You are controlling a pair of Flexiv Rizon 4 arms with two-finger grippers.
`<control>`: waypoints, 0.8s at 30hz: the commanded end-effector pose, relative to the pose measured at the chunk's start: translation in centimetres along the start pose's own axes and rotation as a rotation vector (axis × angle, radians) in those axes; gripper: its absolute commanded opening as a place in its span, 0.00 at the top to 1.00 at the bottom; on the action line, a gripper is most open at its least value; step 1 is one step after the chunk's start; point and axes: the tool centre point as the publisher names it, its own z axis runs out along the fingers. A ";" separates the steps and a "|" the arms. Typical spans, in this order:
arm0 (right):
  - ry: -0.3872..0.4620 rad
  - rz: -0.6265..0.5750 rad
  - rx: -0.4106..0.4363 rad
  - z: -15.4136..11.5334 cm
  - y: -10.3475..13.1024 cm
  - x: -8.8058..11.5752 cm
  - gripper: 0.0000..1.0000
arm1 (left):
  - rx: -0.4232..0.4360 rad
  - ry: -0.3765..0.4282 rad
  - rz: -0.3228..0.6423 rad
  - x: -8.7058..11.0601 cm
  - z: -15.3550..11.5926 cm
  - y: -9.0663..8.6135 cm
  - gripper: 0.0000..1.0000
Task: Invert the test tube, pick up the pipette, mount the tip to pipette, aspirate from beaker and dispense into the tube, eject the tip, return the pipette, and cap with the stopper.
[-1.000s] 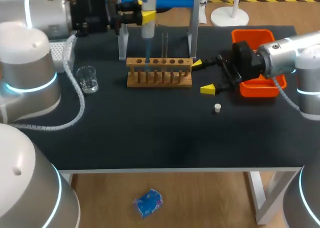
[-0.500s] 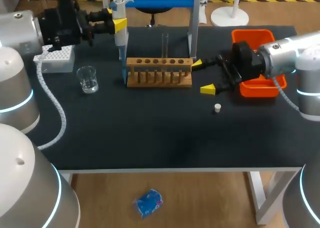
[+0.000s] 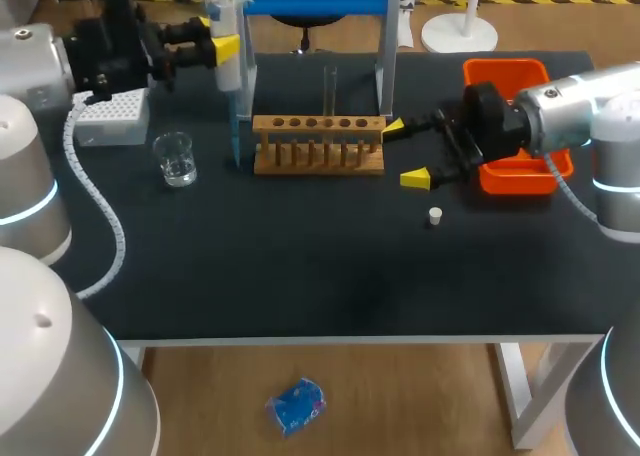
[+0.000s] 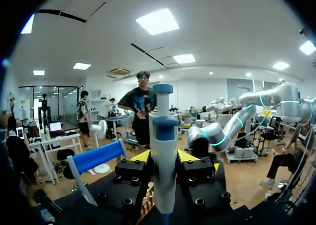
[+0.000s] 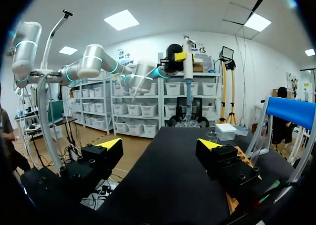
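Pipette (image 3: pixel 230 74): upper left of the frame, held upright above the black table (image 3: pixel 300 276).
Left claw (image 3: pixel 218 38): clenched on the pipette's white body, one yellow finger on either side. The left wrist view shows the barrel squarely between them.
Rack (image 3: pixel 318 144): wooden, with a row of holes, at upper centre of the table.
Test tube (image 3: pixel 329 91): clear, standing upright in the rack.
Beaker (image 3: pixel 175 159): clear glass, on the table at the left of the frame.
Pipette tip (image 3: pixel 236 136): thin and blue, on the pipette's lower end, hanging between the beaker and the rack's left end.
Orange bin (image 3: pixel 505 76): upper right, partly hidden by the right arm.
Right claw (image 3: pixel 405 154): released, fingers wide apart with nothing between them, just beside the rack's right end.
Stopper (image 3: pixel 435 215): small and white, lying on the table right of centre, near the right claw but apart from it.
Tip box (image 3: pixel 112 116): white, upper left, above the beaker in the frame.
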 end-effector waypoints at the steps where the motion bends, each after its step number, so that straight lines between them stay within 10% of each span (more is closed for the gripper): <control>1: 0.000 0.000 0.002 -0.1 0.1 0.0 0.00 | 0.047 -0.039 0.011 -1.9 -2.6 0.2 1.00; 14: 0.000 0.000 0.002 -0.1 0.1 0.0 0.00 | 0.053 -0.143 0.068 -8.8 -7.4 1.7 1.00; 24: 0.000 0.000 0.002 -0.1 0.1 0.0 0.00 | 0.046 -0.040 0.079 -11.5 -7.6 4.1 1.00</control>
